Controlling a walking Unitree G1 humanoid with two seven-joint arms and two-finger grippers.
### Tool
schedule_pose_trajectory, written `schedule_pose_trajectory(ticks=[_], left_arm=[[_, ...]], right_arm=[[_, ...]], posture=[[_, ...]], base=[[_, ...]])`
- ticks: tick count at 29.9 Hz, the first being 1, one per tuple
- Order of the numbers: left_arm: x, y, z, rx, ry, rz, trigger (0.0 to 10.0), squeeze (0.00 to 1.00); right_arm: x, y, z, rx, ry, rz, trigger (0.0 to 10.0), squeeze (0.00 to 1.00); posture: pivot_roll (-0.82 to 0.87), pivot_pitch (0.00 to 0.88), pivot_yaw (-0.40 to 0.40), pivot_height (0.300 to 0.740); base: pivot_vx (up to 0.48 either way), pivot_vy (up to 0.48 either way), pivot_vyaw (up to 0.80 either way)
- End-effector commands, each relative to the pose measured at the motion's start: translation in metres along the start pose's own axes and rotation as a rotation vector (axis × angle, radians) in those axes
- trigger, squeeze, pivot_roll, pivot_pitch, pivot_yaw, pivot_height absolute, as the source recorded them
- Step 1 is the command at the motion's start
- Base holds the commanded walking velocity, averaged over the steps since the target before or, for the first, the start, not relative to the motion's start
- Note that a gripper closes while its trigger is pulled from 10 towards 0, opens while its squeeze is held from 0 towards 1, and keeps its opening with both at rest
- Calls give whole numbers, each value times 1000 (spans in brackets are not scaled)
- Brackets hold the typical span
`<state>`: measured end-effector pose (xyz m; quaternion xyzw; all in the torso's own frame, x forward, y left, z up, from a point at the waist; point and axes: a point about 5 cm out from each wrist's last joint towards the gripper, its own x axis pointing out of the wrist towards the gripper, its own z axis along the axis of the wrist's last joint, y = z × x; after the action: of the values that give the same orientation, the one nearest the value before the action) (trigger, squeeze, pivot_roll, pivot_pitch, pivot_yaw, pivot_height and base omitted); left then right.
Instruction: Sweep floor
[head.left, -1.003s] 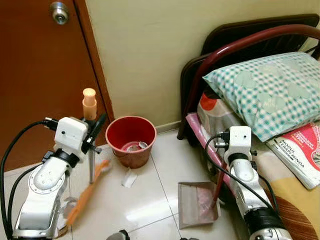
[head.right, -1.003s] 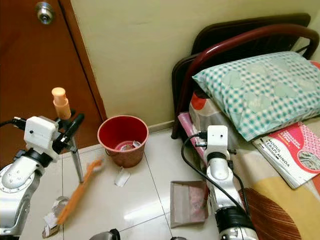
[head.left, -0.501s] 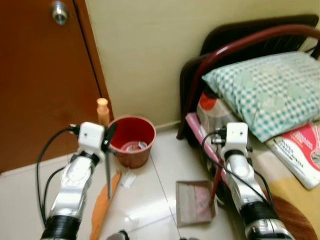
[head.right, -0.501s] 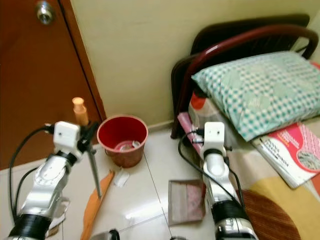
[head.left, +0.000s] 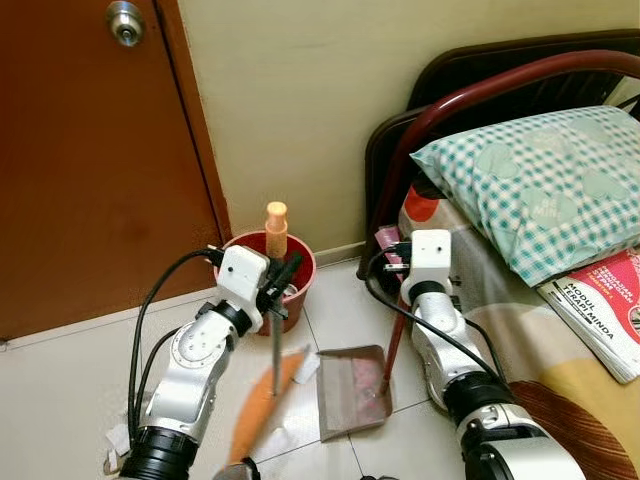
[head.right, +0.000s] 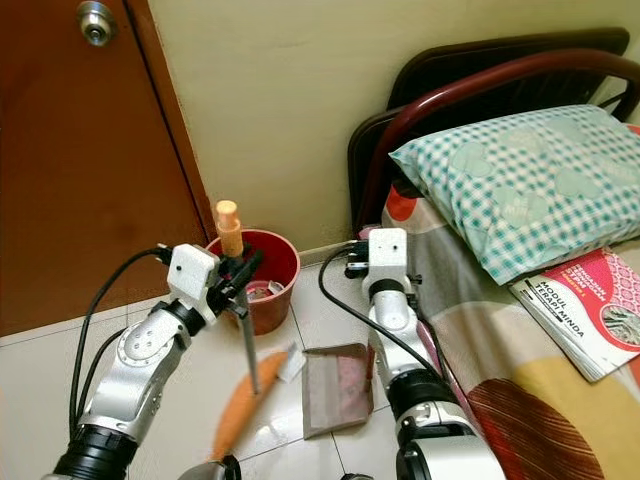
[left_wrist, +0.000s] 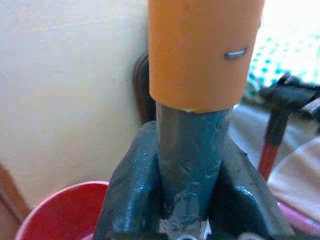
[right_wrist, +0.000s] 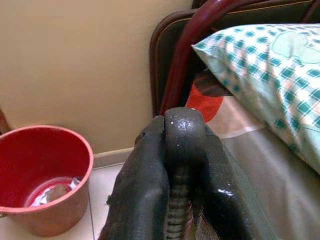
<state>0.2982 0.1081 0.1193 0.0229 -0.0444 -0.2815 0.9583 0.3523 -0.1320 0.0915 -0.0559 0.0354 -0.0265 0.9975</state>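
Two grippers work on a tiled floor (head.left: 80, 380): the left gripper (head.left: 279, 283) clenches a broom (head.left: 275, 340) whose orange bristles lie beside the dustpan (head.left: 352, 388), steadied by the right gripper (head.left: 400, 268) grasping its handle. Paper scraps (head.left: 306, 367) sit at the pan's lip; a hard stroke could flick them past it or knock the red bucket (head.left: 300, 272) close behind.

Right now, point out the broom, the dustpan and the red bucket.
broom (head.left: 262, 410): left eye view, on its orange bristle head.
dustpan (head.left: 350, 390): left eye view, on its flat tray.
red bucket (head.right: 283, 262): right eye view, on its inner wall.
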Motion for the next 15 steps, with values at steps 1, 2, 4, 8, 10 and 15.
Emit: schedule_pose_trajectory(ticks=[1, 2, 4, 8, 10, 15], left_arm=[[2, -7, 14, -39, -59, -29, 10000, 0], [1, -7, 16, -46, -63, -34, 10000, 0], [1, -9, 21, -80, -79, -36, 10000, 0], [4, -10, 37, -158, -132, -26, 10000, 0], [8, -7, 50, -234, -188, 9, 10000, 0], [3, 24, 57, -135, -230, 182, 10000, 0]], right_arm=[[0, 1, -2, -27, 5, -3, 10000, 0], [0, 2, -2, -29, 6, -3, 10000, 0], [0, 3, -4, -32, 7, 1, 10000, 0], [-1, 4, -6, -31, 12, 4, 10000, 0], [-1, 4, -7, -28, 15, 4, 10000, 0], [-1, 3, -8, -17, 14, 4, 10000, 0]], posture=[[112, 153, -31, 740], [112, 153, -31, 740], [112, 153, -31, 740], [110, 154, -31, 740], [109, 155, -29, 740], [105, 157, -26, 740]], base=[[0, 0, 0], [0, 0, 0], [0, 0, 0], [0, 0, 0], [0, 0, 0], [0, 0, 0]])
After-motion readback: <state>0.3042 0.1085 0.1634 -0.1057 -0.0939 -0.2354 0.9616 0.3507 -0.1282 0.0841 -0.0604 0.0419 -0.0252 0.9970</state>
